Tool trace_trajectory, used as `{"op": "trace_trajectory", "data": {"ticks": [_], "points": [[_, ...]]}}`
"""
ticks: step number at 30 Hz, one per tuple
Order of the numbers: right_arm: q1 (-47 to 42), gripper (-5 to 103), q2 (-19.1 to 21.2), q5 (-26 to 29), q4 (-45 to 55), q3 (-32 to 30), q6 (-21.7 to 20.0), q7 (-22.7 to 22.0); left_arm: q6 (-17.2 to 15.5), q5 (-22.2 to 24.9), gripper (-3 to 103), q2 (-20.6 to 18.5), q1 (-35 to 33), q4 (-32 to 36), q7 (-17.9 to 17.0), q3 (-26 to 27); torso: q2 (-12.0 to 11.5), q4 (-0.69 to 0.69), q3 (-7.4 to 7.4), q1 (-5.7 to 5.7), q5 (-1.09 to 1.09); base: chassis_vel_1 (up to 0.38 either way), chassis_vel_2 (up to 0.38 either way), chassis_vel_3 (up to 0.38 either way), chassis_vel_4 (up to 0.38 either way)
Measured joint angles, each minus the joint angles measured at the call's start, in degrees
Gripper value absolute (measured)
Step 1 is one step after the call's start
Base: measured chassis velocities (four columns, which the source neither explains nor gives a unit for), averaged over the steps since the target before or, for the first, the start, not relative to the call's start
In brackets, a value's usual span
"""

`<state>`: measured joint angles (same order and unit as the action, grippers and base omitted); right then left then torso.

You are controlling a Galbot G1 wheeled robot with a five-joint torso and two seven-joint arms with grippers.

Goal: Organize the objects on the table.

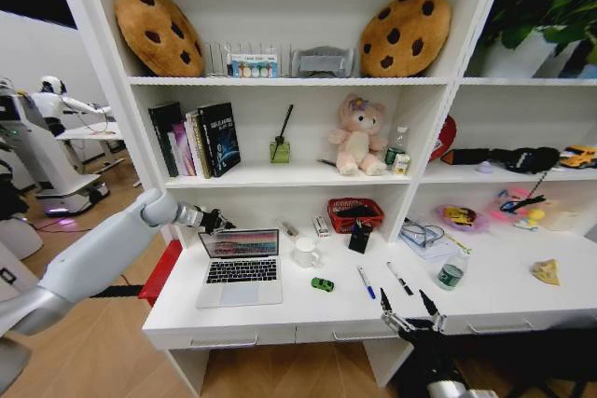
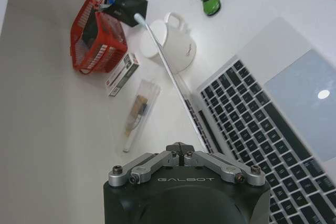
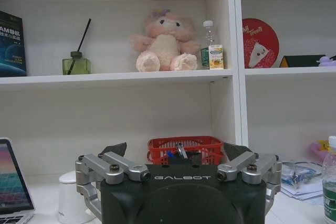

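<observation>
While closed, left gripper [image 1: 220, 222] sits behind laptop [image 1: 241, 267] lid.

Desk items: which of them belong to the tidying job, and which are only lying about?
For the job: laptop, green toy car, blue pen, black pen.
Only lying about: plush bear, cookie cushions, books.

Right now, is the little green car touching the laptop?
Apart. The head view shows bare white desk between the green toy car and the open laptop; the left wrist view shows the same gap.
</observation>
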<state>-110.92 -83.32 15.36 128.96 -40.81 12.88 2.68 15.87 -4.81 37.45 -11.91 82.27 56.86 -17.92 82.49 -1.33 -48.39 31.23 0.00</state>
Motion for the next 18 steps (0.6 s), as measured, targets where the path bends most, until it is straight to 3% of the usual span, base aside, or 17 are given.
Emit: {"op": "trace_trajectory", "data": {"ticks": [3, 6, 7, 11, 12, 14, 15, 16, 17, 18], "points": [[0.3, 100, 0.0, 0.0, 0.0, 0.2, -0.3, 0.0, -1.0, 0.6, 0, -2.1, -6.2, 4.7, 0.0, 4.0, 0.0, 0.01, 0.01, 0.0, 0.0, 0.0, 0.0, 0.0, 0.0], [0.5, 100, 0.0, 0.6, 0.1, 0.2, -0.5, 0.0, -2.0, -0.9, 0, -4.1, -18.3, 10.6, 0.0, 11.9, 0.0, 0.01, 0.0, 0.0, -0.02, 0.0, 0.0, 0.0, 0.0], [0.5, 100, 0.0, 0.6, 0.1, 0.2, -0.5, 0.0, -2.0, -0.9, 0, -4.1, -18.3, 10.6, 0.0, 11.9, 0.0, 0.01, 0.0, 0.0, -0.02, 0.0, 0.0, 0.0, 0.0], [0.4, 100, 0.2, 1.1, 0.3, 0.0, -0.5, 0.0, -3.2, -0.2, 0, -5.2, -30.8, 14.8, -1.6, 20.0, 0.0, 0.02, 0.0, -0.01, -0.02, 0.0, 0.0, 0.0, 0.0], [0.4, 100, 0.2, 1.1, 0.3, 0.0, -0.5, 0.0, -3.2, -0.2, 0, -5.2, -30.8, 14.8, -1.6, 20.0, 0.0, 0.02, 0.0, -0.01, -0.02, 0.0, 0.0, 0.0, 0.0], [0.4, 100, 0.4, 2.5, 0.5, -0.7, -0.4, -0.1, -3.6, 1.1, 0, -6.4, -37.8, 17.1, -3.9, 23.6, 0.0, 0.01, 0.0, -0.01, 0.0, 0.0, 0.0, 0.0, 0.0], [0.4, 100, 0.4, 2.5, 0.5, -0.7, -0.4, -0.1, -3.6, 1.1, 0, -6.4, -37.8, 17.1, -3.9, 23.6, 0.0, 0.01, 0.0, -0.01, 0.0, 0.0, 0.0, 0.0, 0.0], [0.3, 100, 0.5, 3.3, 0.6, -1.1, -0.4, -0.1, -3.6, 2.8, 0, -6.9, -42.9, 18.7, -8.5, 25.6, 0.0, 0.01, 0.0, -0.01, 0.0, 0.0, 0.0, 0.0, 0.0], [0.3, 100, 0.5, 3.3, 0.6, -1.1, -0.4, -0.1, -3.6, 2.8, 0, -6.9, -42.9, 18.7, -8.5, 25.6, 0.0, 0.01, 0.0, -0.01, 0.0, 0.0, 0.0, 0.0, 0.0], [0.3, 100, 0.4, 4.0, 0.6, -1.5, -0.1, -0.1, -3.2, 5.1, 0, -6.7, -47.1, 20.2, -13.2, 27.6, 0.0, 0.01, 0.0, -0.01, 0.0, 0.0, 0.0, 0.0, 0.0]]}}
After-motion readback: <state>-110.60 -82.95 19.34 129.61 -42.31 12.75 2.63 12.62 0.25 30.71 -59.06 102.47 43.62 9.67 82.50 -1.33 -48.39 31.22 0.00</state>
